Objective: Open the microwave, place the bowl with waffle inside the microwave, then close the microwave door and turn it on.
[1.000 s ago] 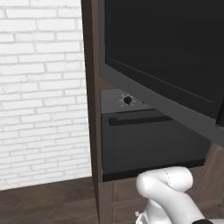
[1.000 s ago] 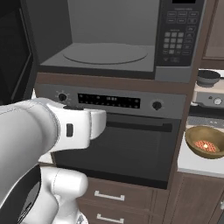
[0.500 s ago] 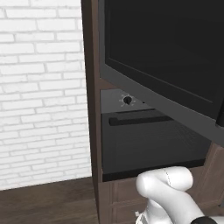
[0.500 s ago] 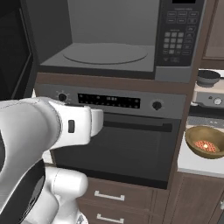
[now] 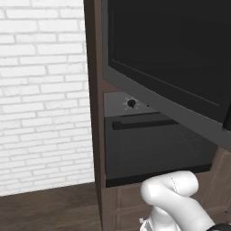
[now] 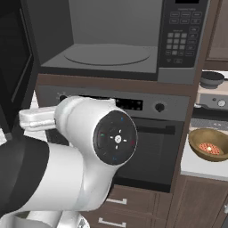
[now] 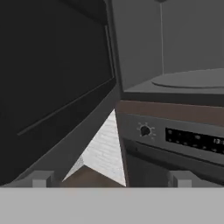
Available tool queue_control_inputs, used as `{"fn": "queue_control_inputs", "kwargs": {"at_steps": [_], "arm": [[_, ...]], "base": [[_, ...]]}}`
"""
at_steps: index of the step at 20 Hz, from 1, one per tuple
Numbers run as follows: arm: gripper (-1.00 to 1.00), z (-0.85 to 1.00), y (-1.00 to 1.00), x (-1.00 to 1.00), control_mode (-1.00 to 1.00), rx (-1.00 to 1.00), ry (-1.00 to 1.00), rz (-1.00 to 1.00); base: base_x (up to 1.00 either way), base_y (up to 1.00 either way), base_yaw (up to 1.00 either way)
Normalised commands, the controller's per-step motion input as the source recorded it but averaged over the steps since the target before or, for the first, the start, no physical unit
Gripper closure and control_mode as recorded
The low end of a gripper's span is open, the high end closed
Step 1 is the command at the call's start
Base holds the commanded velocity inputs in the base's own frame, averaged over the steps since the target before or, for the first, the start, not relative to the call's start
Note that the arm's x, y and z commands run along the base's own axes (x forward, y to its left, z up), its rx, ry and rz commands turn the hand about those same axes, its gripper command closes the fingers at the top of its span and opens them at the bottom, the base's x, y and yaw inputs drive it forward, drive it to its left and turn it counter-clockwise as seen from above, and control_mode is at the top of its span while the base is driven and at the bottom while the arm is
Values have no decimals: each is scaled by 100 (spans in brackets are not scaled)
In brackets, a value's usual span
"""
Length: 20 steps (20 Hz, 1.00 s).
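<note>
The bowl with waffle (image 6: 208,145) is sitting on the counter (image 6: 192,165) at the far right, waiting to be picked up.

Going left to right: the microwave door (image 6: 13,58) is hanging wide open on the left. The gripper (image 7: 111,177) is pointing at the gap beside that door, with its two fingers spread wide apart and nothing between them. The microwave (image 6: 111,42) is standing open in the middle, above the oven (image 6: 153,147). The bowl is lying well off to the right of the hand and lower than the microwave, so the arm likely needs to be swinging right and down to get to it.
</note>
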Motion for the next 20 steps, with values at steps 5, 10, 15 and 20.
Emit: {"fn": "queue_control_inputs", "kwargs": {"at_steps": [5,10,15,20], "arm": [[-100,0,46,31,-100,2,-7,37],[-100,0,56,18,-100,0,-8,31],[-100,0,62,-13,-100,0,-11,31],[-100,11,88,-76,-100,-6,-18,26]], "base": [[0,0,0],[0,0,0],[0,0,0],[0,0,0]]}}
